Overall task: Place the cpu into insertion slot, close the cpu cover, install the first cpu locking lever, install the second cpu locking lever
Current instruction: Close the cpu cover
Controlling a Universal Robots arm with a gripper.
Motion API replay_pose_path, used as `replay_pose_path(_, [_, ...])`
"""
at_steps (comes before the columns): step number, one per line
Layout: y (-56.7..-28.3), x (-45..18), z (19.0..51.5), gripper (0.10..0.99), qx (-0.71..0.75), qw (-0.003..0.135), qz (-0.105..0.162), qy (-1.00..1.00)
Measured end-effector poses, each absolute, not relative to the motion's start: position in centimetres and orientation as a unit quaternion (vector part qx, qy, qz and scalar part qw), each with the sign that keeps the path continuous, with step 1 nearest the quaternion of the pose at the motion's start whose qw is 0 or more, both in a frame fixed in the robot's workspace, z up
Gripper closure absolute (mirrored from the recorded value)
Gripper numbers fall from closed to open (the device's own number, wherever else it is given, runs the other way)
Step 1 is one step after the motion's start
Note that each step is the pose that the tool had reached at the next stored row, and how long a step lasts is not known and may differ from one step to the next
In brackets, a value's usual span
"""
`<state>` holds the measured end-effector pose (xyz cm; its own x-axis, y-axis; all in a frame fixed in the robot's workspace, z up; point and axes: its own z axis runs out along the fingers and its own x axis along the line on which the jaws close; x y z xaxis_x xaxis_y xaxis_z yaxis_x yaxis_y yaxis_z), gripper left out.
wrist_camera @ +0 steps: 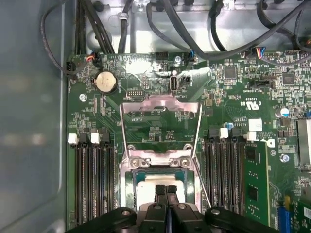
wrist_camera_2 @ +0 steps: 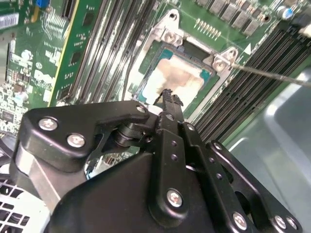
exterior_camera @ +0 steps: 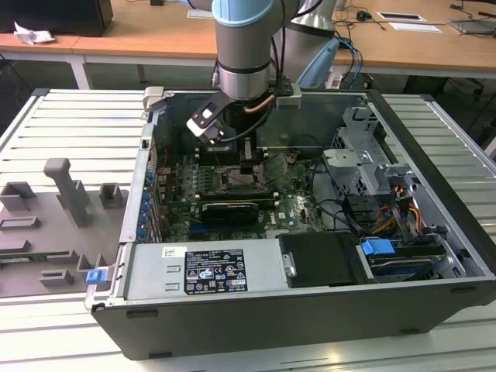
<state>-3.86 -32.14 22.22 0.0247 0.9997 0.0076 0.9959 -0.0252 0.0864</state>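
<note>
Now, step: cpu [wrist_camera: 151,180] sits in insertion slot [wrist_camera: 130,188], placing seemingly near done.
Fingers: gripper [wrist_camera: 167,189] has them together, just above cpu.
Lid: cpu cover [wrist_camera: 160,103] open beside cpu.
Need: cpu level.

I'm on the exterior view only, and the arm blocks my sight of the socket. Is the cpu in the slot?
Observer: Yes. In both wrist views the cpu lies flat in the slot, pale face up.
Operator: And the cover, is it down?
Observer: No. In the first wrist view the cover is swung back off the slot, and the board shows through its cut-out.
Operator: Where is the gripper?
Observer: The gripper hangs right over the cpu, shut, with nothing in it.
</note>
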Motion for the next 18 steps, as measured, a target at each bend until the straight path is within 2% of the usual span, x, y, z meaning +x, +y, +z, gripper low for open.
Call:
replay_pose_path(5, [-32.2,-3.6,22.2,0.980,0.715,0.027,0.032,0.698])
replay_pose_path(18, [-32.0,-3.4,25.2,0.980,0.715,0.029,0.030,0.698])
